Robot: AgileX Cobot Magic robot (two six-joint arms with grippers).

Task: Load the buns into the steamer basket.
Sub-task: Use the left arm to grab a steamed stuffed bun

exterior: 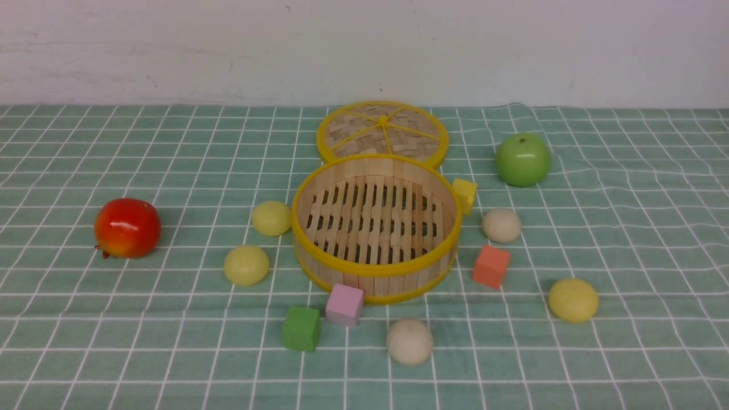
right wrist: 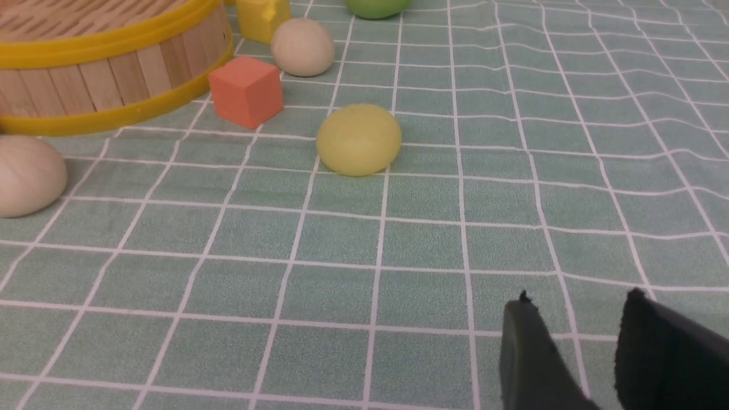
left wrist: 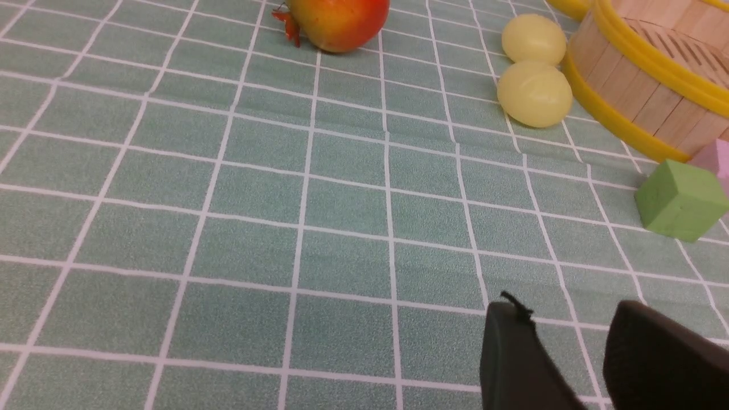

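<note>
The steamer basket [exterior: 376, 269] stands empty mid-table. Two pale yellow buns [exterior: 271, 218] [exterior: 246, 265] lie at its left; they show in the left wrist view [left wrist: 533, 39] [left wrist: 534, 94]. A third yellow bun [exterior: 573, 299] lies at the front right. One beige bun [exterior: 502, 225] lies right of the basket, another [exterior: 409, 341] in front of it. My left gripper [left wrist: 569, 310] is open and empty, over bare cloth, well short of the yellow pair. My right gripper [right wrist: 578, 299] is open and empty, short of the third yellow bun [right wrist: 359, 139]. Neither gripper shows in the front view.
The woven lid [exterior: 382, 132] lies behind the basket. A red pomegranate [exterior: 127, 228] sits far left, a green apple [exterior: 523, 159] back right. Yellow [exterior: 465, 195], orange [exterior: 491, 266], pink [exterior: 344, 304] and green [exterior: 301, 328] cubes ring the basket. The checked cloth is wrinkled at the right.
</note>
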